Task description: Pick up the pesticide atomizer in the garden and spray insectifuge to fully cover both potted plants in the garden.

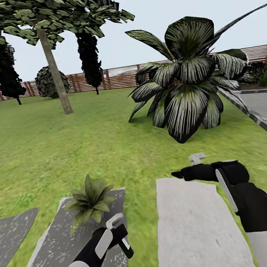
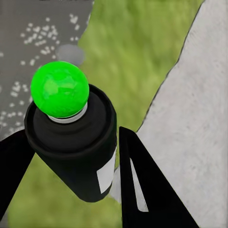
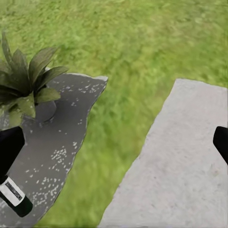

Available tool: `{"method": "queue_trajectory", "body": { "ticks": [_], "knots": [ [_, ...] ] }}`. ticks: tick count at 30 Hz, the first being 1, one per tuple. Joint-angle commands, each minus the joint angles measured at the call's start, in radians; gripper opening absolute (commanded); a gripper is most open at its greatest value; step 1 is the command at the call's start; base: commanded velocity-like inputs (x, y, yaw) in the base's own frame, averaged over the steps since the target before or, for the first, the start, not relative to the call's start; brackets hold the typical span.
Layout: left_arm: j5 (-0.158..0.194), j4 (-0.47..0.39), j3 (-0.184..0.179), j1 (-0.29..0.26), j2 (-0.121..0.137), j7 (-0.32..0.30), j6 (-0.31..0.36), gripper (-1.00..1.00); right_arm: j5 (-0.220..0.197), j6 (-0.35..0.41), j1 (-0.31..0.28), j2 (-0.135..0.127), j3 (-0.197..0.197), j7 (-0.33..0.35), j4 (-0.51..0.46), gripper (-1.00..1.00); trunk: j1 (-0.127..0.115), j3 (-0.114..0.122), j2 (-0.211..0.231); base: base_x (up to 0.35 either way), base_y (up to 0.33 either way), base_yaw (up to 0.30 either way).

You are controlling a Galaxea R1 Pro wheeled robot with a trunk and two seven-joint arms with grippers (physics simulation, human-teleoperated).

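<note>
- Head view: the left gripper [image 1: 119,234] is clamped on the pesticide atomizer [image 1: 125,247], which hangs tilted over a dark speckled stepping slab [image 1: 53,252].
- Just beyond it on that slab sits a potted plant [image 1: 90,201], a small rosette of pointed green leaves.
- Left wrist view: both black fingers [image 2: 142,185] press the dark bottle [image 2: 76,147], its bright green cap [image 2: 60,89] facing the camera.
- The right gripper [image 1: 186,173] hovers over the lawn [image 1: 47,155] at the far end of a pale paving slab [image 1: 196,235]; whether its jaws are parted, I cannot tell.
- A big striped-leaf plant [image 1: 185,78] stands further off, with the brown slat fence [image 1: 112,77] behind.
</note>
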Motion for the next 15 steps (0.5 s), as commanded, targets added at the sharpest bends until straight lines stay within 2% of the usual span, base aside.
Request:
{"method": "queue_trajectory", "body": {
  "ticks": [1,3,5,15],
  "knots": [
    [0.011,-0.002,-0.007,-0.001,0.001,0.01,0.001,-1.0,0.012,0.002,-0.011,0.005,-0.001,0.01,0.022,1.0,0.0,-0.001,0.0,0.032,-0.271,0.295],
    [0.011,-0.002,-0.007,0.0,0.0,0.012,-0.001,-1.0,0.013,0.002,-0.047,0.016,0.0,0.01,0.108,1.0,0.0,-0.001,0.0,0.086,-0.27,0.296],
    [0.011,-0.002,-0.007,0.0,0.0,0.012,-0.003,-1.0,0.014,0.002,-0.063,0.02,0.0,0.01,0.146,1.0,0.0,-0.001,0.0,0.148,-0.269,0.296],
    [0.01,-0.003,-0.009,0.001,0.001,0.013,-0.018,-1.0,0.012,0.002,-0.076,0.022,0.001,0.01,0.172,1.0,0.0,-0.001,0.0,0.228,-0.261,0.296]
  ]
}}
